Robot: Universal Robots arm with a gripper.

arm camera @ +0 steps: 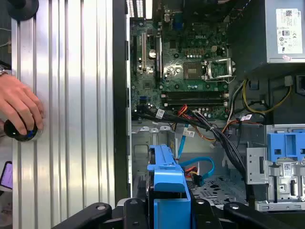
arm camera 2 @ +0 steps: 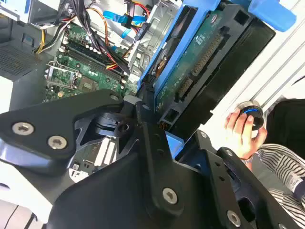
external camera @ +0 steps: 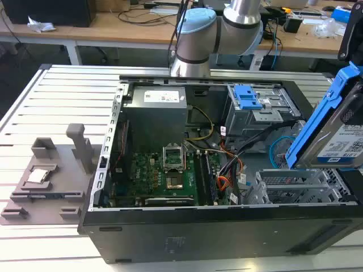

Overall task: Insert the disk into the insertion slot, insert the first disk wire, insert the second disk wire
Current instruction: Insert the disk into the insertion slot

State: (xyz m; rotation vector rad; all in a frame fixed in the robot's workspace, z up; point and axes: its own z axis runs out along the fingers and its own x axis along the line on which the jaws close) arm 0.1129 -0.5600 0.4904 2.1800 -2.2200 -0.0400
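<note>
One disk [external camera: 345, 139] tilted in gripper [arm camera: 169, 209], edge cropped, near insertion slot [external camera: 286, 190]

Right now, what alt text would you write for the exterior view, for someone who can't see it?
A disk in a blue carrier hangs tilted above the silver insertion slot, at the exterior view's right end of an open computer case. The case lies on a slatted metal table, with the robot arm beyond it.

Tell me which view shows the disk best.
The exterior view: the disk shows its labelled face and blue carrier, tilted above the insertion slot. The second wrist view shows its circuit-board underside; the first wrist view, the carrier's blue edge.
</note>
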